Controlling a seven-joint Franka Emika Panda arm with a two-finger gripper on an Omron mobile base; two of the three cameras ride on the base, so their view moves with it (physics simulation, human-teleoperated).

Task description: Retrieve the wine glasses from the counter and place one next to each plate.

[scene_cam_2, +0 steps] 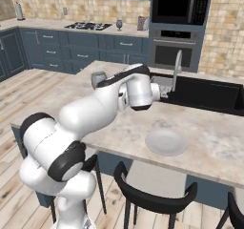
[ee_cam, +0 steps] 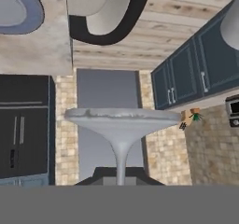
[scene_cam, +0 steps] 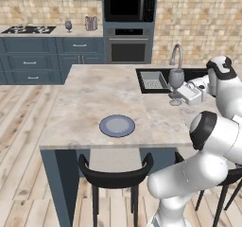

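Black stool point(scene_cam: 116, 174) up front, island desk point(scene_cam: 94, 98) with blue-grey plate point(scene_cam: 117, 126) and pale plate point(scene_cam_2: 165, 142), hand point(scene_cam: 182, 94) clenched round dark goblet point(scene_cam: 176, 78) stem by sink point(scene_cam: 153, 79), clear glass point(scene_cam: 68, 26) back on counter point(scene_cam: 52, 31)

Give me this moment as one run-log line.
gripper: shut on grey goblet stem | goblet: upright above island top, by sink | clear glass: on counter | blue-grey plate: no glass beside
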